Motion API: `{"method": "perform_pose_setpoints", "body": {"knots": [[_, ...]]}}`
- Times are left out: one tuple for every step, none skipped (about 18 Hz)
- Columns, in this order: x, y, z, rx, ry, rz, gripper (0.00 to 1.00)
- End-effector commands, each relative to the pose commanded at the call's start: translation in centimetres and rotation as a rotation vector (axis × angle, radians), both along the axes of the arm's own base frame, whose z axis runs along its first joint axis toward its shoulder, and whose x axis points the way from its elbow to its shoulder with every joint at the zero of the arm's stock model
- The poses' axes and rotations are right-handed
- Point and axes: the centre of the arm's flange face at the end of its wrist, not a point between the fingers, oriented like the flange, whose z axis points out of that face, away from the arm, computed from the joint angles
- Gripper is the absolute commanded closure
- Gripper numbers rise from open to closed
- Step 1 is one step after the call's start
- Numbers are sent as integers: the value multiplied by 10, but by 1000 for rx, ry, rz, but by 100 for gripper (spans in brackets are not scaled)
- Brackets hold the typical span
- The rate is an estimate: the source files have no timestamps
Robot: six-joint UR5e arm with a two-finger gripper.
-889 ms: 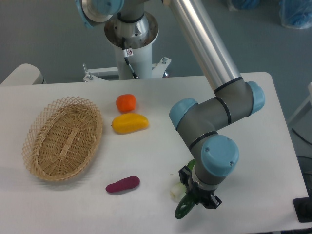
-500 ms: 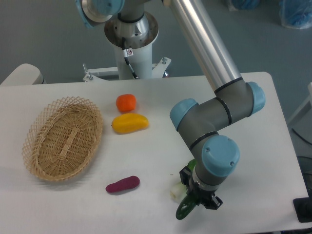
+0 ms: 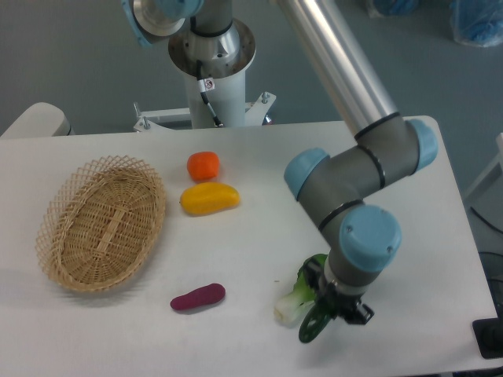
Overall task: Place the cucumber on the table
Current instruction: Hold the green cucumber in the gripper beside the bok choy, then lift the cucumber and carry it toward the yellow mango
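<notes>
Hanging low in the lower right of the frame, the gripper (image 3: 334, 308) holds the cucumber (image 3: 311, 327) by its top end, fingers closed on it. The dark green cucumber points down and left, close to the front edge of the table (image 3: 424, 236). Whether its tip touches the white top cannot be told. The bok choy (image 3: 297, 297) lies just beside it on the left. The purple sweet potato (image 3: 198, 297) is farther left. The yellow fruit (image 3: 209, 198) and orange fruit (image 3: 203, 165) sit near the middle. The basket (image 3: 102, 222) fills the left side.
</notes>
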Motion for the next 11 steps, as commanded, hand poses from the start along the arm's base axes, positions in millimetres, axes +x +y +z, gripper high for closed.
{"method": "perform_pose_setpoints", "body": {"knots": [[5,-9,4,-4,-4,-25,76],[12,-17,8,-7,-11,-41,76],[17,-27,10,-10,-17,-42,76],[24,-38,14,-13,-22,-37,76],[35,-45,15,-16,-29,-48,76],[46,-52,15,-19,-39,-58,76],[57,-57,13,-21,-47,-63,76],[65,-59,13,-23,-47,-69,76],[71,-59,10,-29,-53,-74,76],[80,-53,5,-35,-60,-80,76],[94,-42,0,-42,-67,-101,76]]}}
